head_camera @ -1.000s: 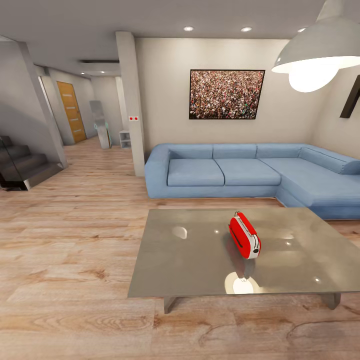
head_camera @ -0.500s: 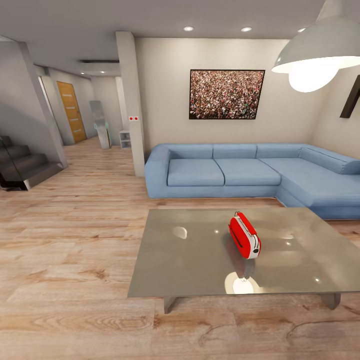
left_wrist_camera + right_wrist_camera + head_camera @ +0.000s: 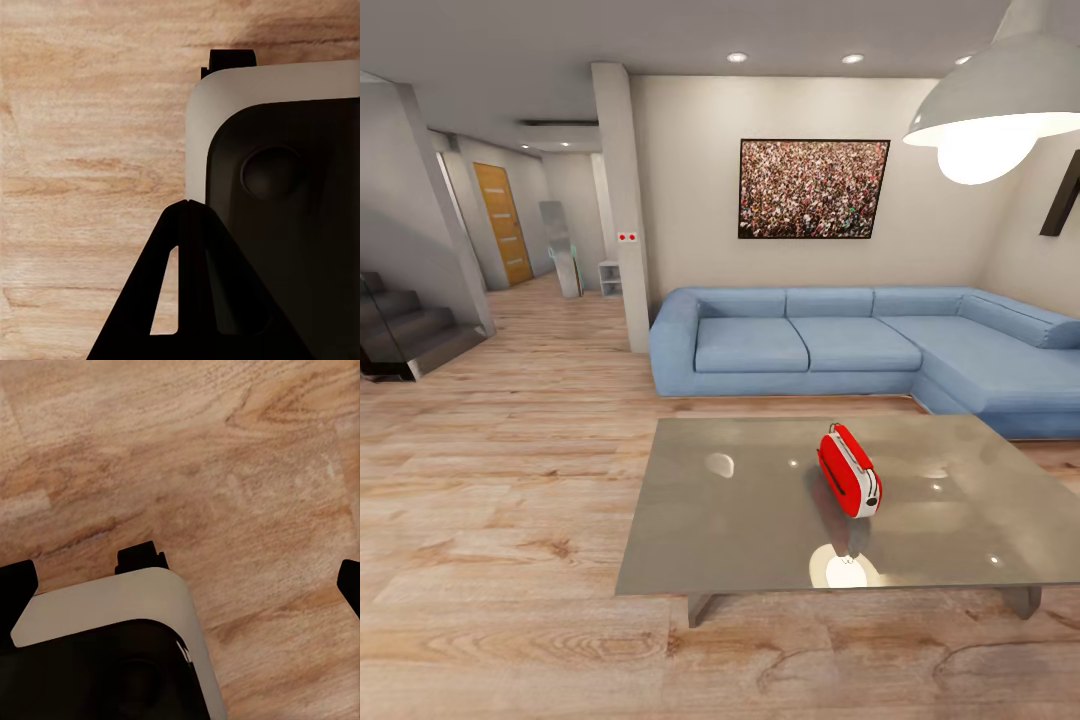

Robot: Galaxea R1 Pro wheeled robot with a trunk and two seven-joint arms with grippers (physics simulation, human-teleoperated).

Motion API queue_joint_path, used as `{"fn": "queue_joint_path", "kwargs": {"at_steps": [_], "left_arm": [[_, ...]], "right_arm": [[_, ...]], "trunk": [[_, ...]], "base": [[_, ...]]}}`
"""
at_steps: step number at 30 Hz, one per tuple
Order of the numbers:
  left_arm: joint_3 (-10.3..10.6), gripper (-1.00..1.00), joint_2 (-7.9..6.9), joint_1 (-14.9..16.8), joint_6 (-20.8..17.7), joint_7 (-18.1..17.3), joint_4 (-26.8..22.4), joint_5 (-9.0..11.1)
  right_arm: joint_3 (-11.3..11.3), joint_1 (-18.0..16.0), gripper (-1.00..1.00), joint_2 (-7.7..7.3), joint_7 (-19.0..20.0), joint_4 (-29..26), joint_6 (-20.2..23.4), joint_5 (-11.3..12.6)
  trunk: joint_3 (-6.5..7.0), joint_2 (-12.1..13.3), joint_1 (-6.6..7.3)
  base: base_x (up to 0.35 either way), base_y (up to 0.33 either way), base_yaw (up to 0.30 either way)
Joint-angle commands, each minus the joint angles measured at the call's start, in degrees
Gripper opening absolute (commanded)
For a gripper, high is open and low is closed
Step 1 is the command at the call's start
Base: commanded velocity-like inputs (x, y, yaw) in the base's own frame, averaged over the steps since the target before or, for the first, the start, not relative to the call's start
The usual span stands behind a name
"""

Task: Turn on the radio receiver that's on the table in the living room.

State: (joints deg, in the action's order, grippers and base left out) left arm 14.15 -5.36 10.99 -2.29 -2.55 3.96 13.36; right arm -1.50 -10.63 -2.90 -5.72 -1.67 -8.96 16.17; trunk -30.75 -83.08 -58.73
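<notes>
With the radio (image 3: 849, 471) sitting mid-table (image 3: 760, 520), the robot should be rolling closer; left gripper (image 3: 187, 206) pressed together, right spread

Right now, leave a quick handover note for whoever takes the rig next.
Left pincer: shut, holding nothing, hanging over wood floor beside the robot's base.
Right pincer: open, empty, also over the floor.
The radio receiver stands on the table, right of centre, in front of the blue sofa.
Done: table and radio in sight.
Left: drive closer, reach out, switch the radio on.
</notes>
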Motion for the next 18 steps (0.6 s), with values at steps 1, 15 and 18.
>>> {"fn": "queue_joint_path", "kwargs": {"at_steps": [1,15,18], "left_arm": [[0.0,-1.0,0.0,0.0,0.0,0.0,0.0,0.0],[0.0,-1.0,0.0,0.0,0.0,0.0,0.0,0.0],[0.0,-1.0,0.0,0.0,0.0,0.0,0.0,0.0]], "right_arm": [[0.0,0.0,1.0,0.0,0.0,0.0,0.0,0.0],[0.0,0.0,1.0,0.0,0.0,0.0,0.0,0.0],[0.0,0.0,1.0,0.0,0.0,0.0,0.0,0.0]], "trunk": [[0.0,0.0,0.0],[0.0,0.0,0.0],[0.0,0.0,0.0]], "base": [[0.0,0.0,0.0],[0.0,0.0,0.0],[0.0,0.0,0.0]]}}
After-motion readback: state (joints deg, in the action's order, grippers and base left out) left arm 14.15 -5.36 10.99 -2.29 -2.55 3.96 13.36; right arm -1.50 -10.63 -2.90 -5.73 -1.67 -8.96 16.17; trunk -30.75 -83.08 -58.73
